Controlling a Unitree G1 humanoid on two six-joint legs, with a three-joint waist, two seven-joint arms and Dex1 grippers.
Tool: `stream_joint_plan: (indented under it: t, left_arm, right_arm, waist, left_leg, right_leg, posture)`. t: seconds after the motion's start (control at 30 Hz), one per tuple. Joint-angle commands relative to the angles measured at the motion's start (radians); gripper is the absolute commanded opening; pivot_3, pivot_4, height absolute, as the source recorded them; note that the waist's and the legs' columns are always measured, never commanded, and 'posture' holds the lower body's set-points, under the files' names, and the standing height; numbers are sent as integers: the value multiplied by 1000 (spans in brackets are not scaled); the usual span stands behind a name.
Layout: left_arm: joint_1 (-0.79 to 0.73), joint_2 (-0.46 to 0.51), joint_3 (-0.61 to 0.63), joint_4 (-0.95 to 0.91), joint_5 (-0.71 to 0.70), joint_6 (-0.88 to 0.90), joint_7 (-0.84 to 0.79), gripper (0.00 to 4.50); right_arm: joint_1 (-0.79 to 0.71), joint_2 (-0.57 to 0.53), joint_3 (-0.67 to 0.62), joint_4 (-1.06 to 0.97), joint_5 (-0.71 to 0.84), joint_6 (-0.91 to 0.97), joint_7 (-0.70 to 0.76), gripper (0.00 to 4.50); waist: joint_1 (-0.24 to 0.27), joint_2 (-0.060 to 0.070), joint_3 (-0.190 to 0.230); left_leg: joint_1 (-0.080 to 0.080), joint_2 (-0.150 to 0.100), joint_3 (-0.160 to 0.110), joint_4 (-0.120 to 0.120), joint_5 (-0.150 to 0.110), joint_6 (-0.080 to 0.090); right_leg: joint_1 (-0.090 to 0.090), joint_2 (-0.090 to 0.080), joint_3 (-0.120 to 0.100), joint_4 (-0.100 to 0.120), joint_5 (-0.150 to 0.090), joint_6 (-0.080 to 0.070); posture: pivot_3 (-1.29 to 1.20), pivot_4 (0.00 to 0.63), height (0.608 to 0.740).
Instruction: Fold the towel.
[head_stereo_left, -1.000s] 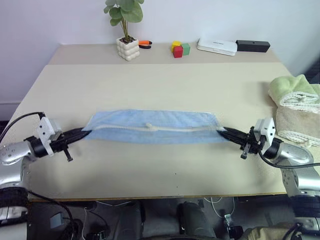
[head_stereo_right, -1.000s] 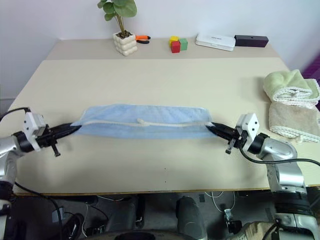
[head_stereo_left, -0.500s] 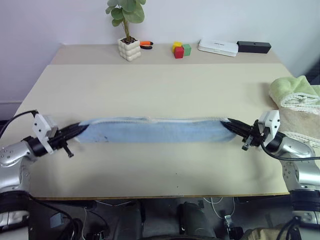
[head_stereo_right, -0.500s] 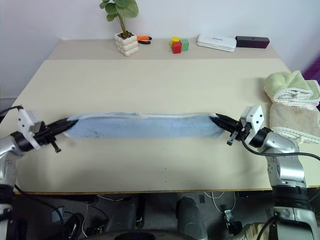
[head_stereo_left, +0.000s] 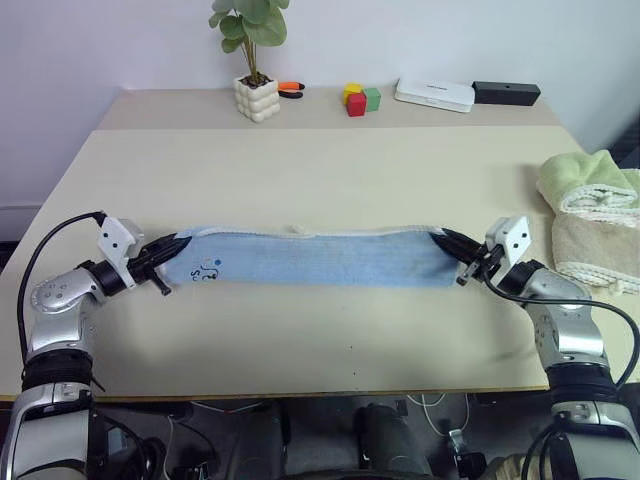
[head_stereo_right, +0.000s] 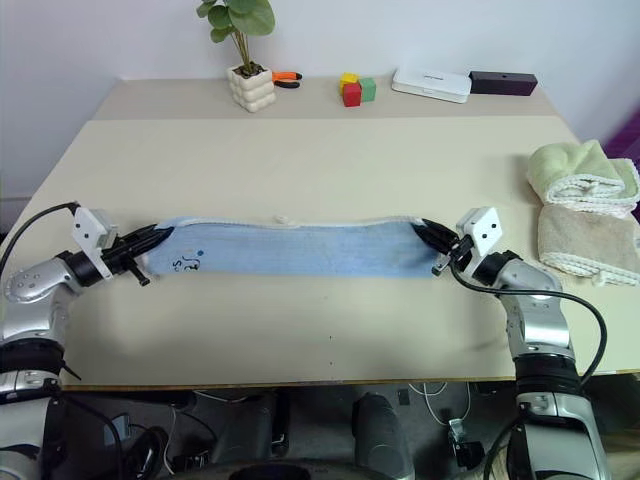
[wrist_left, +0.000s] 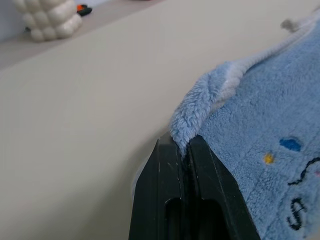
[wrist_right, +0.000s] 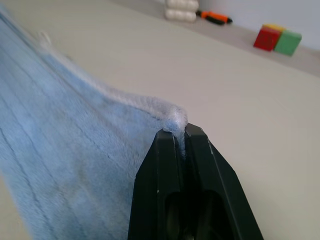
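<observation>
Towel (head_stereo_left: 315, 258) pinched at its corners by left gripper (head_stereo_left: 178, 245) at 9 o'clock and right gripper (head_stereo_left: 446, 243) at 3 o'clock, carried farther up the table (head_stereo_left: 320, 170) than before, printed face now shown.

left tool (head_stereo_left: 178, 243) clamped, right tool (head_stereo_left: 447, 241) clamped — arms outstretched

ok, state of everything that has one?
towel: stretched in a long band on the table, pinched at both ends
left gripper: shut on towel
right gripper: shut on towel
green towel: rolled, atop the beige towel
beige towel: folded
</observation>
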Motion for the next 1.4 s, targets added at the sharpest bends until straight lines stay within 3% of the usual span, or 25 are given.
stream_joint_plan:
  t: [0.03, 0.6, 0.7, 0.93, 0.97, 1.13, 1.17, 1.27, 1.4]
  left_arm:
    - [-18, 0, -1, 18, 8, 21, 15, 0]
    - [-53, -24, 0, 54, 8, 140, 35, 0]
    - [-61, -24, 1, 67, 13, 129, 45, 951]
    - [-53, -9, 26, 55, -15, 171, 48, 4437]
    - [-49, -3, 37, 47, -40, 220, 29, 4483]
    - [-45, 27, 83, 28, -85, 299, 30, 4483]
    - [-51, 33, 97, 27, -96, 315, 39, 4237]
    - [-55, 53, 134, -9, -123, 357, 61, 3217]
    - [-54, 52, 166, -83, -162, 422, 86, 1244]
  right_arm:
    - [-16, 8, -7, -9, -7, -20, -22, 97]
    - [-10, 36, 5, -9, 14, 67, -39, 97]
    - [-11, 37, 8, -6, 25, 91, -12, 959]
    - [-26, 29, 4, 17, -17, 41, -51, 4407]
    - [-25, 27, 2, 11, -4, 59, -40, 4467]
    - [-41, 25, -36, 1, 37, 98, -53, 4467]
    - [-45, 23, -41, 0, 37, 96, -60, 4494]
    - [-50, 38, -70, -58, 90, 131, -73, 3703]
    - [-56, 53, -68, -100, 103, 156, -102, 1767]
  waist:
    - [-1, 0, 0]
    - [0, 0, 0]
    - [-1, 0, 0]
    - [-1, 0, 0]
    - [-1, 0, 0]
    - [-2, 0, 0]
    - [-1, 0, 0]
    - [-1, 0, 0]
    - [-1, 0, 0]
  left_leg:
    - [0, 0, 0, 0, 0, 0]
    - [0, 0, 0, 0, 0, 0]
    - [0, 0, 0, 0, 0, 0]
    - [0, 0, 0, 0, 0, 0]
    - [0, 0, 0, 0, 0, 0]
    - [0, 0, 0, 0, 0, 0]
    - [0, 0, 0, 0, 0, 0]
    - [0, 0, 0, 0, 0, 0]
    - [0, 0, -1, 0, 0, 0]
  right_leg:
    - [0, 0, 0, 0, 0, 0]
    - [0, 0, 0, 0, 0, 0]
    - [0, 0, 0, 0, 0, 0]
    - [0, 0, 0, 0, 0, 0]
    - [0, 0, 0, 0, 0, 0]
    - [0, 0, 0, 0, 0, 0]
    - [0, 0, 0, 0, 0, 0]
    - [0, 0, 0, 0, 0, 0]
    - [0, 0, 0, 0, 0, 0]
  posture:
    - [0, 150, 740]
    - [0, 150, 740]
    - [0, 150, 740]
    - [0, 150, 740]
    - [0, 150, 740]
    - [0, 150, 740]
    - [0, 150, 740]
    - [0, 150, 740]
    - [0, 150, 740]
